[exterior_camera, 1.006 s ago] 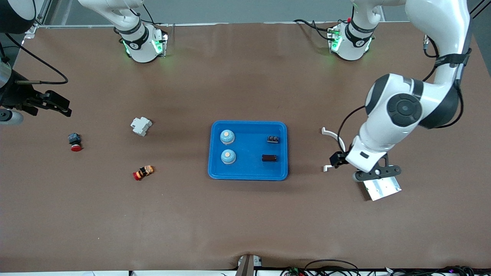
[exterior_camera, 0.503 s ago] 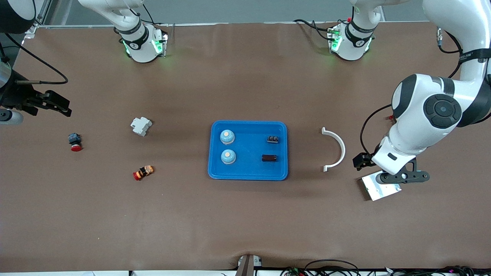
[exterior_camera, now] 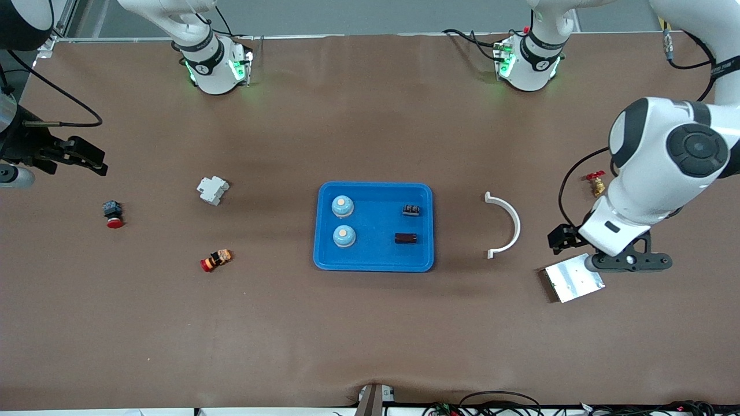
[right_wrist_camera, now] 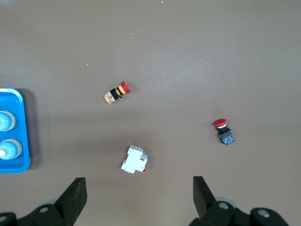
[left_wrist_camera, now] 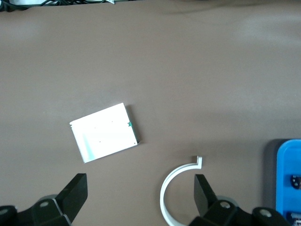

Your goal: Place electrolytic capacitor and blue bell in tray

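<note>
The blue tray (exterior_camera: 376, 254) lies mid-table. Two blue bells (exterior_camera: 342, 205) (exterior_camera: 344, 236) stand in it on the right arm's side. A dark electrolytic capacitor (exterior_camera: 406, 237) lies in it on the left arm's side, beside a small black component (exterior_camera: 411, 210). My left gripper (exterior_camera: 627, 263) (left_wrist_camera: 139, 193) hangs open and empty by the silver plate, well clear of the tray (left_wrist_camera: 289, 179). My right gripper (exterior_camera: 95, 162) (right_wrist_camera: 138, 188) waits open and empty over the right arm's end of the table; its view shows the tray (right_wrist_camera: 21, 132) and bells (right_wrist_camera: 4, 121).
A white curved clip (exterior_camera: 506, 225) and a silver plate (exterior_camera: 575, 284) lie between the tray and the left arm's end, with a red-handled brass valve (exterior_camera: 594, 184) nearby. Toward the right arm's end lie a white breaker (exterior_camera: 212, 189), a red push button (exterior_camera: 112, 214) and an orange-red part (exterior_camera: 216, 260).
The left arm has swung away from the tray toward its own end of the table, uncovering the curved clip and the valve. The right arm has not moved.
</note>
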Robot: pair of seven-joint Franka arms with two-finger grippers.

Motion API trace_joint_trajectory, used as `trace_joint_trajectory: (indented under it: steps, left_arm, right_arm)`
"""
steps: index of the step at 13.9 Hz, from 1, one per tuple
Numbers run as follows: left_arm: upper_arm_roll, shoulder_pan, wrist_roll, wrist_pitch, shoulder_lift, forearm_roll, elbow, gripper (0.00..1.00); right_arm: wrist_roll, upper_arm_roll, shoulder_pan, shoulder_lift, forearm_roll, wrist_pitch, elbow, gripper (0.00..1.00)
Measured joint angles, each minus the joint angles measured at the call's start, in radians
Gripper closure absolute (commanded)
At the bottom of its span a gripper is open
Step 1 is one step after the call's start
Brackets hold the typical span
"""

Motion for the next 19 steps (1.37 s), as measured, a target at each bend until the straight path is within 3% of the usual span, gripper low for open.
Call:
trace_joint_trajectory:
  steps: [2,5,9,19]
  left_arm:
    - [0.034,-0.027,0.009,-0.022,-0.03,-0.032,0.0,0.0]
    - [0.153,-0.111,0.102,-0.075,-0.092,-0.12,0.001,0.0]
    - [0.255,-0.141,0.232,-0.172,-0.177,-0.176,0.001,0.0]
    - [0.273,-0.16,0.246,-0.341,-0.282,-0.209,0.002,0.0]
  right_arm:
    - [0.0,0.0,0.0,0.0,0.0,-0.003,0.0,0.0]
    - [0.0,0.0,0.0,0.0,0.0,-0.006,0.0,0.0]
    - [0.0,0.0,-0.001,0.0,0.0,-0.008,0.0,0.0]
    - [0.0,0.001,-0.001,-0.001,0.0,-0.01,0.003,0.0]
